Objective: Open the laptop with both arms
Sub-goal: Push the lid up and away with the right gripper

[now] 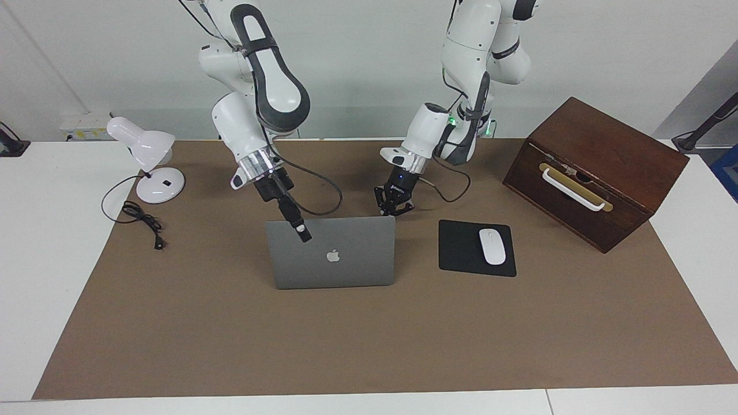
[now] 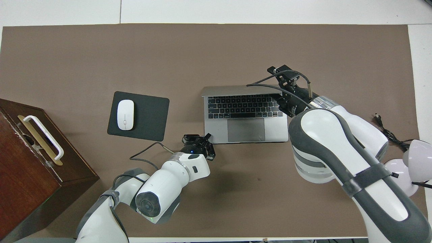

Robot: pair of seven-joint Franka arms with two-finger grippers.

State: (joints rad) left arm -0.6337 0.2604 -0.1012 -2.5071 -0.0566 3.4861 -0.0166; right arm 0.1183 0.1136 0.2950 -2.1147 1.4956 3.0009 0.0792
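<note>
The silver-grey laptop [image 1: 346,265] stands open in the middle of the brown mat, its lid nearly upright. The apple logo shows in the facing view. Black keys and the grey trackpad [image 2: 245,130] show in the overhead view. My right gripper [image 1: 301,230] [image 2: 281,74] is open at the lid's top edge, toward the right arm's end. My left gripper [image 1: 395,209] [image 2: 203,138] is shut, its tips down at the base's corner nearest the robots, toward the left arm's end.
A black mouse pad [image 1: 458,251] with a white mouse [image 1: 492,246] lies beside the laptop toward the left arm's end. Past it stands a brown wooden box [image 1: 599,150]. A white desk lamp [image 1: 151,167] and its loose cable [image 1: 141,219] are at the right arm's end.
</note>
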